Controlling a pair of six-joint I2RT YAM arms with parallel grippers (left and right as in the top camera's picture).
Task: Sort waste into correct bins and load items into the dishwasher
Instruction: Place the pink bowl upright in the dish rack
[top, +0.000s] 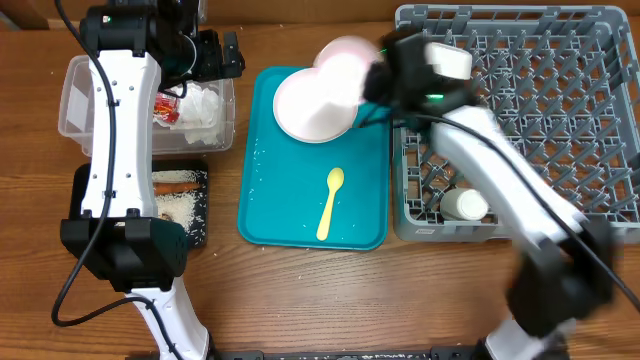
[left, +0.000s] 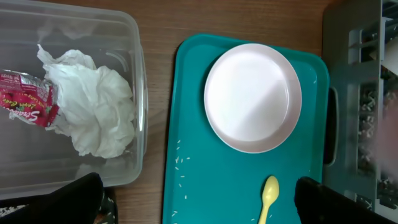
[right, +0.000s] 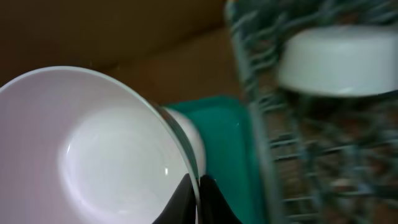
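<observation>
My right gripper (top: 383, 78) is shut on the rim of a white bowl (top: 343, 60) and holds it tilted in the air between the teal tray and the grey dish rack (top: 560, 110). The right wrist view shows my fingers (right: 199, 198) pinching that bowl's rim (right: 93, 155). A second white bowl (right: 342, 59) sits upside down in the rack, and a small white cup (top: 465, 205) lies at its front. The white plate (left: 253, 96) and yellow spoon (left: 268, 196) lie on the teal tray. My left gripper (left: 199, 196) is open and empty above the clear tub's right part. The napkin (left: 93, 109) and wrapper (left: 28, 99) lie in the clear tub (top: 75, 100).
The teal tray (top: 265, 200) lies mid-table with a few stray rice grains (left: 181, 163). The black tray (top: 198, 215) at the front left holds rice (top: 180, 205) and an orange-brown scrap (top: 175, 183), partly hidden by my left arm. The rack fills the right side.
</observation>
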